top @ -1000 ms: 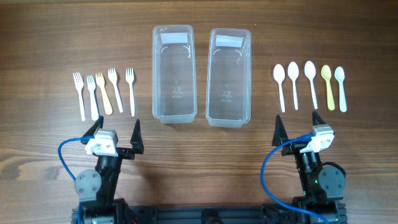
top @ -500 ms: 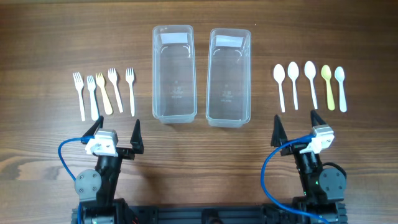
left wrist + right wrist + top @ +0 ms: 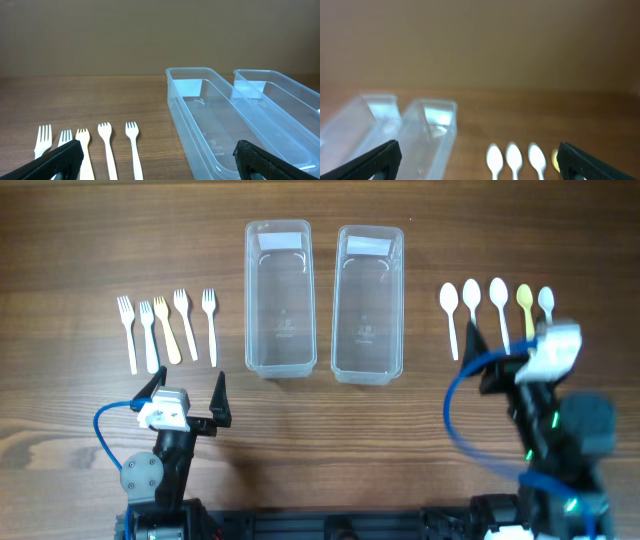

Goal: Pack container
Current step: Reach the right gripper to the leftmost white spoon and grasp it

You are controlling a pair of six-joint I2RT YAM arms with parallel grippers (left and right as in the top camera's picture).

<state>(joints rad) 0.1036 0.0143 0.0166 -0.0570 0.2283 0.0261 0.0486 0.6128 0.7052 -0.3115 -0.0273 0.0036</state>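
Two clear empty plastic containers stand side by side at the table's centre, the left container (image 3: 280,298) and the right container (image 3: 369,302). Several plastic forks (image 3: 165,330) lie in a row to their left, one of them yellowish. Several plastic spoons (image 3: 497,310) lie in a row to their right, one of them yellow. My left gripper (image 3: 187,395) is open and empty, near the front edge below the forks. My right gripper (image 3: 510,345) is open and empty, raised above the spoon handles and blurred. The left wrist view shows the forks (image 3: 105,145) and both containers (image 3: 210,115). The right wrist view shows the spoons (image 3: 515,157) and the containers (image 3: 427,130).
The wooden table (image 3: 320,420) is bare between the containers and the arm bases. Blue cables (image 3: 105,425) loop beside each arm.
My right arm has lifted and moved forward from the front edge to over the spoons' handles. The left arm has not moved.
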